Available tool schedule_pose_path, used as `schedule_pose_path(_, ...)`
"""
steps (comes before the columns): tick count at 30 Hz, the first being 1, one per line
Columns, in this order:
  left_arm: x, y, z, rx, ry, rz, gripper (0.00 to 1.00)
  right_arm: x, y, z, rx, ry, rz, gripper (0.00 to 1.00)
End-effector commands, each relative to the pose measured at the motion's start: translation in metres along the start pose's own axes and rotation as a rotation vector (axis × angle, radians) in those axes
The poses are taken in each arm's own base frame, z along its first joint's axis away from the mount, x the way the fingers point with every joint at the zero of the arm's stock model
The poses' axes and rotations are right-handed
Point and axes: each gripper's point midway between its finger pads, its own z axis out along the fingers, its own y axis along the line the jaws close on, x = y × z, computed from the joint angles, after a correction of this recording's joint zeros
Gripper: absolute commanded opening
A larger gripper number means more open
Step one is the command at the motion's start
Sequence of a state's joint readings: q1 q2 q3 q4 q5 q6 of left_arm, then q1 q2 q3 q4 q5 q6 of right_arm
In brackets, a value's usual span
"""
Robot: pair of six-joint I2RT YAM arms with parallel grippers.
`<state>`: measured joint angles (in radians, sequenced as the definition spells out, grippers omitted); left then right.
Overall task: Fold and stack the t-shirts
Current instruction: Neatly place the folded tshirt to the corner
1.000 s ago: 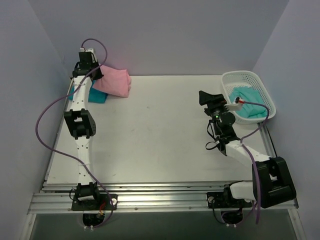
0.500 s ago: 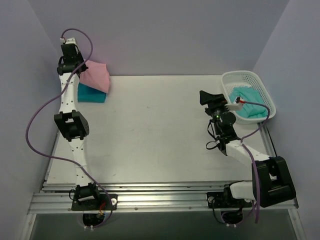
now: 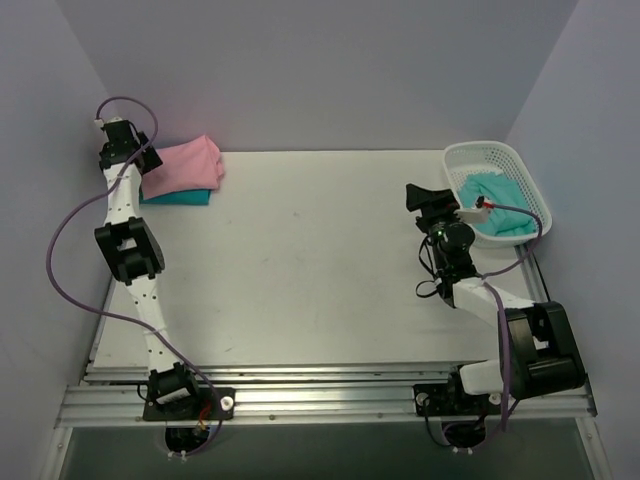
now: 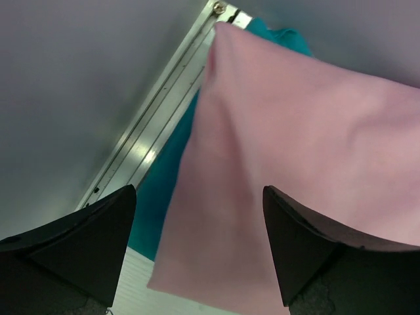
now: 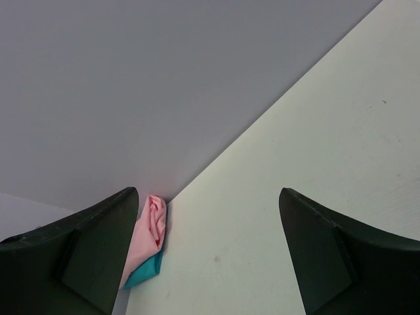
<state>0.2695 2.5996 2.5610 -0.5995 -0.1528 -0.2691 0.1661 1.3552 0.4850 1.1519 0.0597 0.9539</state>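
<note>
A folded pink t-shirt (image 3: 186,163) lies on a deep teal t-shirt (image 3: 182,197) in the table's far left corner. My left gripper (image 3: 150,162) sits at the stack's left edge, open, its jaws wide apart on either side of the pink t-shirt (image 4: 295,131) without pinching it. The teal t-shirt (image 4: 169,180) peeks out beneath. A paler mint-teal t-shirt (image 3: 496,206) lies crumpled in the basket (image 3: 480,147). My right gripper (image 3: 418,197) hovers open and empty just left of the basket, facing the pink t-shirt (image 5: 148,228) and teal t-shirt (image 5: 146,272) far across the table.
The white mesh basket stands at the table's far right edge. A metal rail (image 4: 151,131) runs along the left table edge beside the stack. Lilac walls close in the left, back and right sides.
The left arm carried the pink t-shirt leftwards over the teal one, then opened its jaws and let it drop onto the teal one. The right arm barely shifted.
</note>
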Motion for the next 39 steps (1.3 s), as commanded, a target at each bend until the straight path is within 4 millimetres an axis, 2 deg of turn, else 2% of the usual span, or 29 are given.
schedule_pose_path(1,-0.013,0.018,0.011,-0.017,-0.045,-0.089,0.86,-0.013,0.01,0.001,-0.053,-0.037,0.017,0.84)
schedule_pose_path(3,-0.027,0.017,0.0,-0.019,-0.084,-0.089,0.87,-0.013,0.011,0.002,-0.059,-0.034,0.019,0.84)
schedule_pose_path(5,-0.028,0.015,-0.002,-0.01,-0.105,-0.092,0.87,-0.015,0.009,0.002,-0.057,-0.036,0.023,0.84)
schedule_pose_path(6,-0.046,0.009,-0.015,0.007,-0.147,-0.096,0.87,-0.015,0.01,0.002,-0.061,-0.034,0.023,0.84)
schedule_pose_path(8,-0.05,-0.004,-0.027,0.024,-0.163,-0.073,0.87,-0.016,0.009,0.002,-0.061,-0.036,0.023,0.84)
schedule_pose_path(9,-0.066,-0.012,-0.045,0.036,-0.201,-0.065,0.87,-0.015,0.01,0.001,-0.062,-0.034,0.023,0.84)
schedule_pose_path(11,-0.077,-0.031,-0.066,0.036,-0.237,-0.022,0.88,-0.016,0.011,0.0,-0.065,-0.036,0.025,0.84)
schedule_pose_path(12,-0.093,-0.037,-0.087,0.039,-0.274,-0.014,0.88,-0.017,0.012,0.0,-0.067,-0.038,0.027,0.84)
schedule_pose_path(13,-0.099,-0.039,-0.097,0.017,-0.293,0.001,0.88,-0.018,0.013,-0.001,-0.072,-0.039,0.027,0.84)
schedule_pose_path(14,-0.114,-0.051,-0.122,0.032,-0.332,0.005,0.88,-0.018,0.013,-0.002,-0.072,-0.039,0.027,0.84)
schedule_pose_path(16,-0.126,-0.052,-0.144,0.007,-0.36,0.004,0.88,-0.019,0.015,-0.003,-0.078,-0.039,0.032,0.84)
schedule_pose_path(17,-0.139,-0.053,-0.167,0.014,-0.392,-0.004,0.88,-0.019,0.016,-0.003,-0.08,-0.038,0.032,0.84)
schedule_pose_path(19,-0.15,-0.059,-0.192,0.011,-0.426,-0.009,0.89,-0.019,0.017,-0.004,-0.083,-0.039,0.04,0.84)
schedule_pose_path(20,-0.161,-0.061,-0.214,0.021,-0.457,-0.018,0.89,-0.02,0.018,-0.004,-0.086,-0.042,0.042,0.84)
schedule_pose_path(23,-0.169,-0.075,-0.254,0.046,-0.495,-0.02,0.89,-0.019,0.025,-0.007,-0.116,-0.025,0.047,0.85)
schedule_pose_path(26,-0.155,-0.097,-0.283,0.084,-0.469,-0.022,0.89,-0.018,0.031,-0.008,-0.131,-0.018,0.051,0.85)
schedule_pose_path(27,-0.143,-0.106,-0.287,0.089,-0.446,-0.015,0.89,-0.016,0.034,-0.008,-0.138,-0.009,0.053,0.85)
schedule_pose_path(28,-0.128,-0.128,-0.299,0.109,-0.434,-0.006,0.89,-0.015,0.036,-0.007,-0.14,-0.003,0.05,0.85)
schedule_pose_path(29,-0.124,-0.133,-0.318,0.12,-0.436,-0.002,0.89,-0.013,0.038,-0.007,-0.141,0.005,0.045,0.85)
schedule_pose_path(30,-0.113,-0.138,-0.325,0.116,-0.429,0.004,0.89,-0.014,0.044,-0.007,-0.149,0.006,0.04,0.85)
schedule_pose_path(31,-0.082,-0.154,-0.327,0.114,-0.389,0.048,0.89,-0.012,0.056,-0.007,-0.166,0.016,0.034,0.85)
schedule_pose_path(32,-0.078,-0.158,-0.346,0.142,-0.401,0.05,0.89,-0.005,0.055,-0.007,-0.141,0.04,-0.004,0.85)
schedule_pose_path(33,-0.064,-0.161,-0.351,0.148,-0.382,0.071,0.89,-0.008,0.064,-0.008,-0.135,0.026,-0.029,0.85)
schedule_pose_path(34,-0.036,-0.159,-0.345,0.124,-0.332,0.094,0.89,0.012,0.063,-0.011,-0.079,0.089,-0.071,0.86)
schedule_pose_path(35,-0.026,-0.164,-0.363,0.161,-0.327,0.111,0.89,0.007,0.089,-0.007,-0.096,0.084,-0.104,0.86)
schedule_pose_path(36,-0.012,-0.161,-0.364,0.156,-0.31,0.136,0.89,0.006,0.094,-0.004,-0.064,0.072,-0.189,0.86)
schedule_pose_path(37,0.018,-0.147,-0.351,0.102,-0.263,0.184,0.89,0.033,0.097,-0.013,-0.022,0.164,-0.25,0.86)
schedule_pose_path(38,0.02,-0.136,-0.362,0.105,-0.275,0.174,0.89,0.027,0.123,-0.01,-0.044,0.154,-0.278,0.87)
schedule_pose_path(39,0.027,-0.125,-0.361,0.085,-0.271,0.166,0.89,0.03,0.124,-0.009,-0.012,0.147,-0.351,0.87)
